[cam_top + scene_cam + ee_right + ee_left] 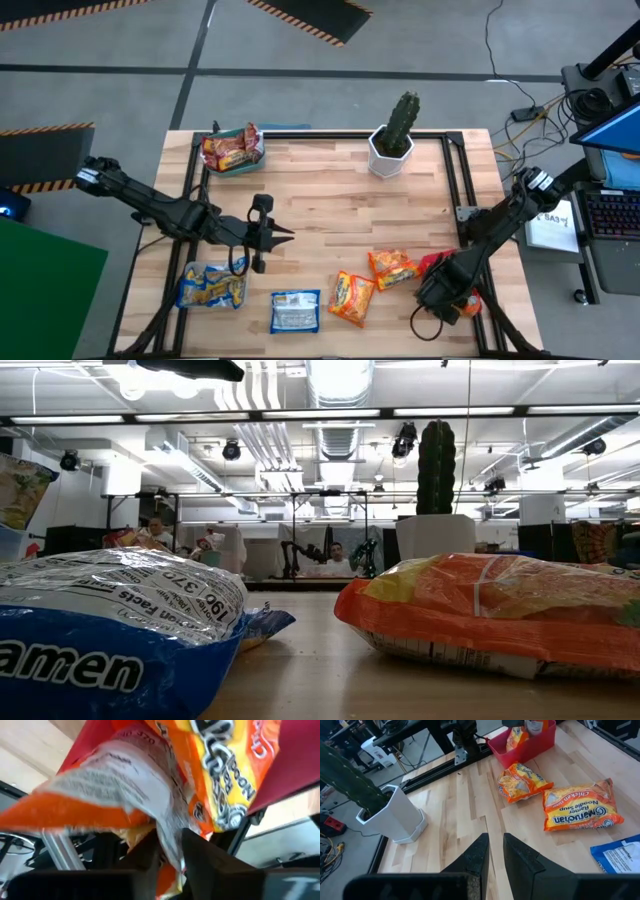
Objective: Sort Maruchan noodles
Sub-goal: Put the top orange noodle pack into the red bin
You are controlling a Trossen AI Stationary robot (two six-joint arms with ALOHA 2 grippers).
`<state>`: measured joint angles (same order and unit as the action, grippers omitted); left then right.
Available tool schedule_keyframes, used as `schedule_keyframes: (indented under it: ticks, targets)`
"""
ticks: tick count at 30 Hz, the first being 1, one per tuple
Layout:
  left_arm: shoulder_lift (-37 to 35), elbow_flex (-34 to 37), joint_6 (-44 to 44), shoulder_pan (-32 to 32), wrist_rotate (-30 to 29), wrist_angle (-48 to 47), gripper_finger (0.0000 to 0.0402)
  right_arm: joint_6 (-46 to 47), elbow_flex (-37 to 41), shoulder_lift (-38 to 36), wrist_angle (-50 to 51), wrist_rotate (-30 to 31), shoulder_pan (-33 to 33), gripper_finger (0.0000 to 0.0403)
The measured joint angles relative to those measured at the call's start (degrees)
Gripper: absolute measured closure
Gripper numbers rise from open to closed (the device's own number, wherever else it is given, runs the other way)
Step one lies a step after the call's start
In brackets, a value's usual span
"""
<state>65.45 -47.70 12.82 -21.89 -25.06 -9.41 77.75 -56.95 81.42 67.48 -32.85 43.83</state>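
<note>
The right end effector (pixel 167 842) stands over the red tray (pixel 432 263) at the table's (pixel 330 190) right edge, fingers slightly parted around an orange noodle packet's (pixel 150 785) crimped end, the packet hanging straight ahead into the tray; the left end effector (pixel 492 857), nearly closed and empty, waits far off.

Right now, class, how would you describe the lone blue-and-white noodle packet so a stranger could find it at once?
Start at the cactus in its white pot, then cross the wooden table to the opposite edge. The blue-and-white packet lies flat there, alone between a tray of blue-yellow packets and an orange packet.
</note>
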Motion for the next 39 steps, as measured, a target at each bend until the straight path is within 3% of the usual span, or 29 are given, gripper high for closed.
schedule_keyframes:
  ticks: [7,12,16,20,24,29,35,39]
  targets:
    - [0.0,0.0,-0.2,0.0,0.0,0.1,0.0363,2.2,-2.9,-1.3,2.5,-1.9,-0.8,0.0247]
    - [0.1,0.1,-0.9,0.0,0.0,0.2,0.0363,2.3,-7.4,-2.2,7.1,-1.3,-2.9,0.0216]
    - [0.1,0.1,-2.6,0.0,0.0,0.4,0.0363,2.1,-10.9,-2.9,7.3,7.9,-5.5,0.0216]
    - [0.1,0.2,-3.5,0.0,0.0,0.4,0.0363,-1.5,-12.5,-2.9,6.0,24.9,-8.4,0.0229]
    - [0.1,0.2,-3.5,0.0,0.0,0.8,0.0363,-10.5,-11.0,-1.5,1.2,31.2,-12.8,0.0255]
    - [0.1,0.2,-3.5,0.0,0.0,0.9,0.0363,-23.1,-7.7,2.5,-6.3,32.9,-18.5,0.0311]
    - [0.1,0.2,-4.0,0.0,0.1,0.9,0.0363,-36.3,-6.4,9.8,-8.3,31.1,-22.7,0.0380]
    - [0.1,0.2,-4.6,0.0,0.1,0.9,0.0363,-41.9,-6.5,13.8,-10.9,30.9,-24.4,0.0393]
